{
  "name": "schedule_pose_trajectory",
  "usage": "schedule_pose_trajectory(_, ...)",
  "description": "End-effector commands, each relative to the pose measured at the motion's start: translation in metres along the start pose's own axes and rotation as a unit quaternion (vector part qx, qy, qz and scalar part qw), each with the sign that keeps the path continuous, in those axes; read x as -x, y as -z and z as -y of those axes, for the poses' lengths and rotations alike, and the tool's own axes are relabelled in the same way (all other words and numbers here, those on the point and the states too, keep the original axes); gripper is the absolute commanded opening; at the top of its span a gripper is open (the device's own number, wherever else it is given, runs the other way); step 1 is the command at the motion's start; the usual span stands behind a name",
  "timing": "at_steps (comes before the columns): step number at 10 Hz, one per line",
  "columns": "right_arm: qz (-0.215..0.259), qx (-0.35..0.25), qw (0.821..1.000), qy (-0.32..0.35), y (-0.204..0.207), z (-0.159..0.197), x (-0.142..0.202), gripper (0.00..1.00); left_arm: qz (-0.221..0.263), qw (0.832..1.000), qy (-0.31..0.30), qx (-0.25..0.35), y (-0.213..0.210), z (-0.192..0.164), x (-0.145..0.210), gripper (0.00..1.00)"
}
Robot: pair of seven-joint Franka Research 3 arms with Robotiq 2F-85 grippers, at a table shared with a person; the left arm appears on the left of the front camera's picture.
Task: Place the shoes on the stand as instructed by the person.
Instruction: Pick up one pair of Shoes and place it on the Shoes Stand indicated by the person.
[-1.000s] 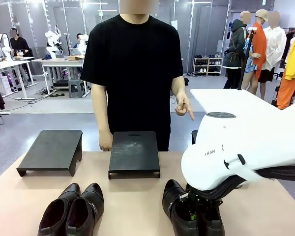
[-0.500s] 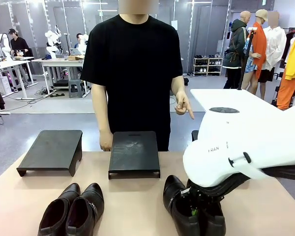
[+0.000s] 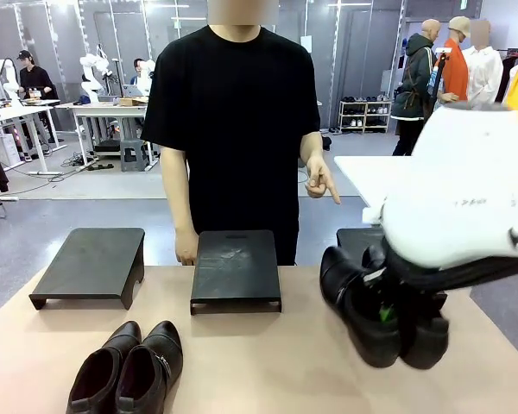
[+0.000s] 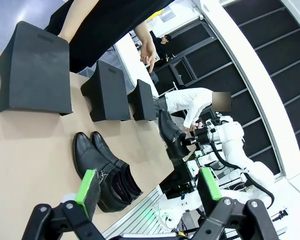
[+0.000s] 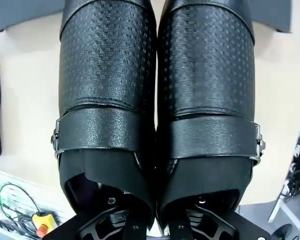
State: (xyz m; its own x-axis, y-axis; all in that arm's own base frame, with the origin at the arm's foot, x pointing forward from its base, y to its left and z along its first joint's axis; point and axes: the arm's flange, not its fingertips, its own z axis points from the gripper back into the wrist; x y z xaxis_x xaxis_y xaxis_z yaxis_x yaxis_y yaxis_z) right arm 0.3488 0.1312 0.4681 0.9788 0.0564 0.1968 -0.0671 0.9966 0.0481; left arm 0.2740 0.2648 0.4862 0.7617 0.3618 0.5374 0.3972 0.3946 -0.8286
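Nearest you, over the near left of the table (image 3: 242, 371), the left gripper (image 4: 147, 186) is hanging wide open with nothing between its green pads (image 4: 88, 184). The second pair (image 3: 128, 369) of shoes is sitting flat on the tabletop, toes aimed at the far side.

On the near right, the right gripper (image 5: 156, 220) is clamping the held pair (image 3: 380, 315). One finger is going down into each heel opening and squeezing the two inner walls together, so both shoes are riding side by side, clear of the table and tilted, toes higher than heels.

Beyond them, three black stands are lining the far edge: the left stand (image 3: 91, 261), the middle stand (image 3: 236, 266), and the right stand (image 3: 356, 237), which is partly hidden behind the held pair.

Farthest off, the person (image 3: 233, 112) is standing at the far side. Their pointing hand (image 3: 323, 184) is aiming a finger down toward the right stand, and their other hand (image 3: 186, 251) is resting by the middle stand's far corner.

You are looking at the carry step, and the finger seems to be choosing the right stand. The next move is calling for you to bring the pair over that stand, level the soles, lower until they are bearing on the top, and only then let go. The second pair is not yet placed.
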Motion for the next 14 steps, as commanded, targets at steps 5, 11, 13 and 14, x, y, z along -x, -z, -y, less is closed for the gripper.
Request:
schedule_pose_trajectory(5, 0.025, -0.021, 0.999, -0.026, -0.045, 0.092, -0.065, 0.00, -0.005, 1.000, 0.006, 0.004, -0.002, 0.001, 0.000, 1.00)
schedule_pose_trajectory(11, 0.014, -0.019, 1.000, -0.016, -0.032, 0.099, -0.068, 0.00, -0.005, 1.000, 0.006, 0.004, -0.002, 0.001, 0.000, 1.00)
schedule_pose_trajectory(13, 0.014, -0.019, 1.000, -0.016, -0.032, 0.099, -0.068, 0.00, -0.005, 1.000, 0.006, 0.004, -0.002, 0.001, 0.000, 1.00)
schedule_pose_trajectory(14, 0.014, -0.019, 1.000, -0.016, -0.032, 0.099, -0.068, 0.00, -0.005, 1.000, 0.006, 0.004, -0.002, 0.001, 0.000, 1.00)
